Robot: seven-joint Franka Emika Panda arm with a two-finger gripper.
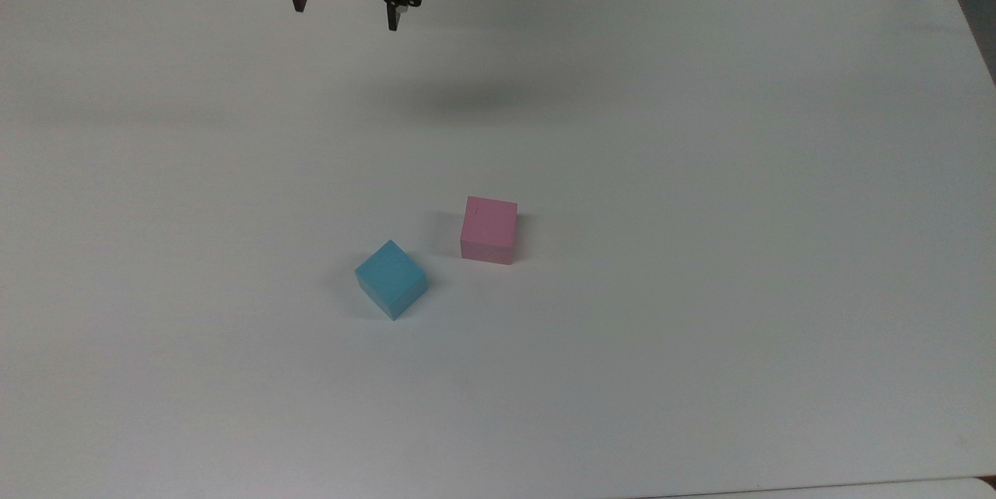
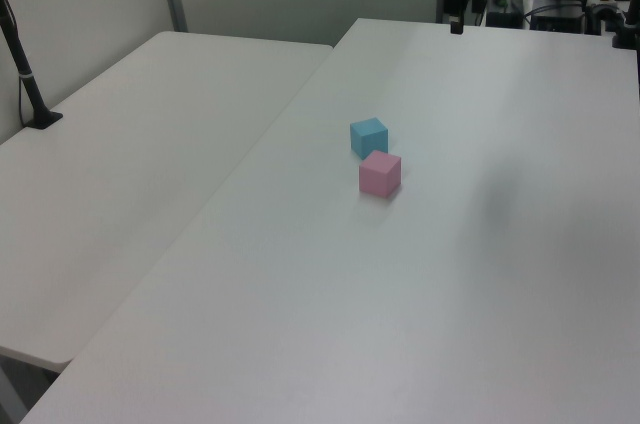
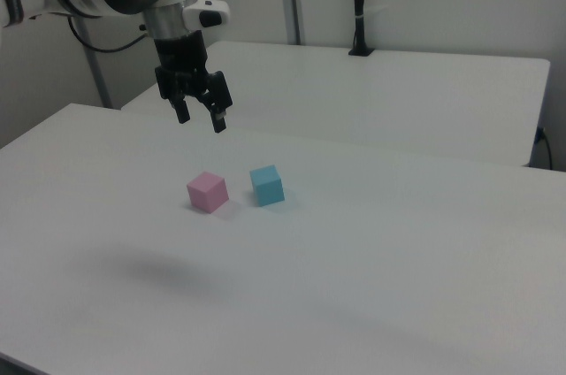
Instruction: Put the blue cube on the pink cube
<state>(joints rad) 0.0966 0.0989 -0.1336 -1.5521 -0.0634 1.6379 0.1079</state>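
The hand (image 1: 345,15) hangs in the air near the 12 o'clock edge of the top view, its two black fingers (image 1: 299,1) spread wide apart with nothing between them. In the right view the hand (image 3: 200,118) sits at about 11 o'clock from the cubes, well above the worktop (image 3: 371,251), fingers pointing down and tilted a little. A soft shadow (image 1: 475,102) lies on the worktop in the top view, at about 5 o'clock from the hand.

The pink cube (image 1: 489,230) rests flat on the worktop near the middle of the top view, well apart from the hand, with a tiny dark mark on its upper face. The blue cube (image 1: 391,279) stands on the worktop at about 8 o'clock from the pink cube, near it but not touching, turned so that a corner points toward 6 o'clock. In the left view the blue cube (image 2: 369,137) lies at about 11 o'clock from the pink cube (image 2: 380,174); in the right view the blue cube (image 3: 267,185) is at 3 o'clock from the pink cube (image 3: 208,191).
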